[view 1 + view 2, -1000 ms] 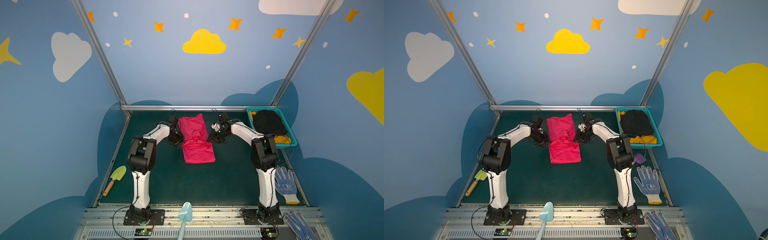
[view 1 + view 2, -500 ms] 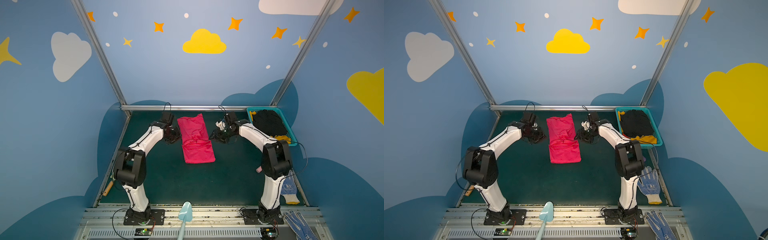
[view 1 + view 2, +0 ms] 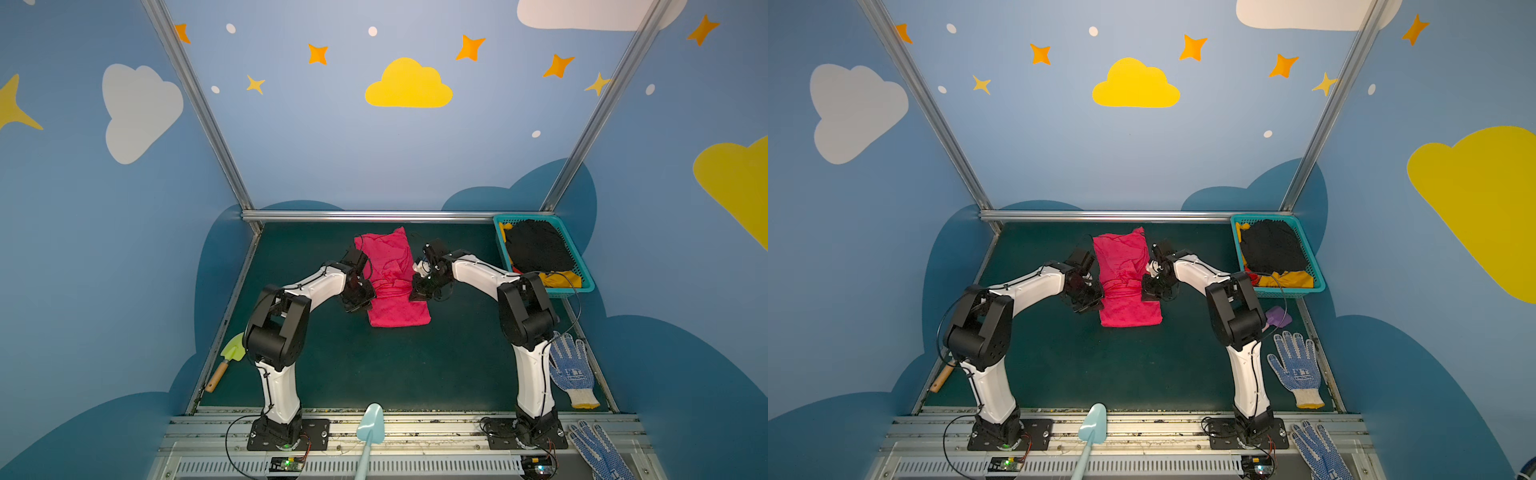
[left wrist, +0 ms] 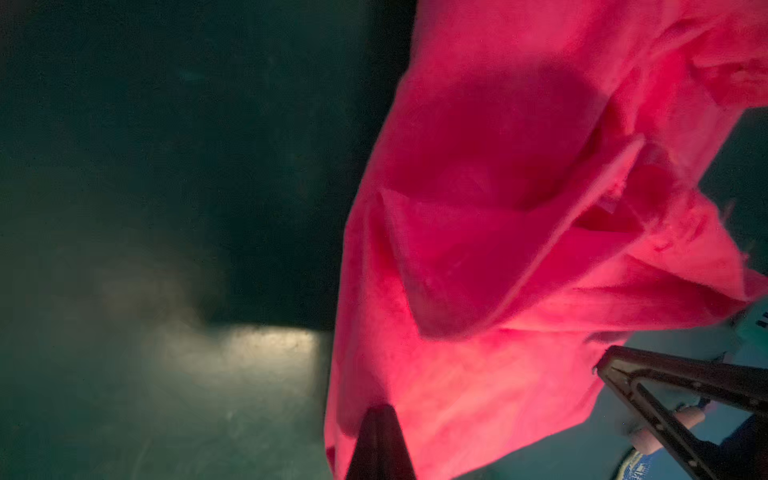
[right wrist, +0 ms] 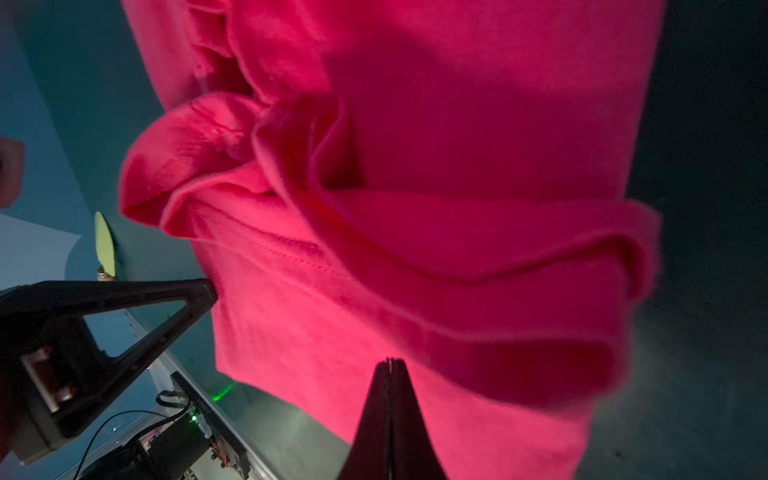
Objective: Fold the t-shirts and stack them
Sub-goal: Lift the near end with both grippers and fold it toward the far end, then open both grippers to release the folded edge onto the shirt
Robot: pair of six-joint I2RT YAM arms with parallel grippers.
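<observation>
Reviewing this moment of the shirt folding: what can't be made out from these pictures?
- Whether the shut left gripper or right gripper pinches the pink t-shirt: in both top views the wrists cover the tips; wrist views show tips against cloth only.
- What lies under the black t-shirt in the basket: only yellow and red cloth edges peek out.
- The nearer glove: cut off by the bottom edge in both top views.

Blue walls [image 3: 332,158] painted with clouds [image 3: 408,85] and orange stars [image 3: 318,54] enclose a dark green floor [image 3: 374,365], framed by aluminium posts [image 3: 199,108].
</observation>
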